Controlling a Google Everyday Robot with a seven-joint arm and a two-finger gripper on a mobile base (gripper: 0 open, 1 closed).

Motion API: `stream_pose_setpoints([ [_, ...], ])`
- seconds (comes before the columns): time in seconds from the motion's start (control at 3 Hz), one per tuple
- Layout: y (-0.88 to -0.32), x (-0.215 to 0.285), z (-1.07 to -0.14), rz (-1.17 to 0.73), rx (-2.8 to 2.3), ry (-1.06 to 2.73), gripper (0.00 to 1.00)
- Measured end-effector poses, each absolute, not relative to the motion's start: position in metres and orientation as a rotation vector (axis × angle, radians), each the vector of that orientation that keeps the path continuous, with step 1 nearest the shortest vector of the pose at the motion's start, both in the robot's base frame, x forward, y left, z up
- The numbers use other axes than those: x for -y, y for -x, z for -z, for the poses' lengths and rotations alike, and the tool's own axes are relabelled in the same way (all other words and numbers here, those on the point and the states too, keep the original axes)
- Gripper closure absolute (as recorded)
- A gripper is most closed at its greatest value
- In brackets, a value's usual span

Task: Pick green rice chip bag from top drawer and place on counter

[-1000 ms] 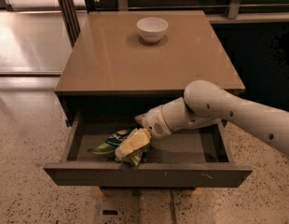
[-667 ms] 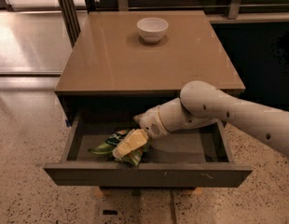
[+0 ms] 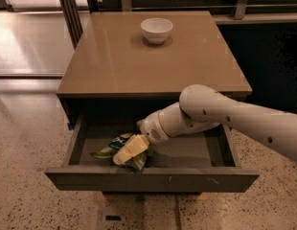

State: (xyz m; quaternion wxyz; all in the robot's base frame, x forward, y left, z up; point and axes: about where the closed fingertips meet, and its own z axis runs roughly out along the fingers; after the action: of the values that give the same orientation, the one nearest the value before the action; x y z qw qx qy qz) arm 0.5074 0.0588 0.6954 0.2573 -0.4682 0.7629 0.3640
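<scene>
A Google Everyday Robot's white arm point(image 3: 234, 119) reaches from the right, under the front edge of the counter point(image 3: 139, 66), down into the pulled-out top drawer point(image 3: 187, 179) of a dark cabinet. At the arm's tip, the gripper point(image 3: 131, 151) sits low in the front left part of the drawer, just behind the front panel. Its pale-yellow fingers point(image 3: 137, 144) are spread wide open around the green rice chip bag point(image 3: 105, 151).

The crumpled light-green bag rests on the drawer's smooth grey floor. Foil shows to the left of the fingers and beneath them, and a dark label with white lettering shows just behind them. The rest of the drawer floor, to the right of the gripper, shows bare grey. The grey-brown front panel carries a few light scuffs.

The glossy tan-brown tabletop above reflects the room's light. A white bowl point(image 3: 156, 29) stands upright near its back edge, slightly right of centre and well apart from the gripper and the bag. The cabinet stands on a speckled terrazzo floor point(image 3: 28, 143). Dark metal posts rise behind it on the left.
</scene>
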Motion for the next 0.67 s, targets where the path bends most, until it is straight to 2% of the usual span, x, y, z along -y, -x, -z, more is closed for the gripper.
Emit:
stream_pose_setpoints([
  [0.33, -0.509, -0.057, -0.687, -0.940, -2.096, 1.270, 0.00],
  [0.67, -0.512, -0.052, -0.668, -0.803, -2.121, 1.293, 0.00],
])
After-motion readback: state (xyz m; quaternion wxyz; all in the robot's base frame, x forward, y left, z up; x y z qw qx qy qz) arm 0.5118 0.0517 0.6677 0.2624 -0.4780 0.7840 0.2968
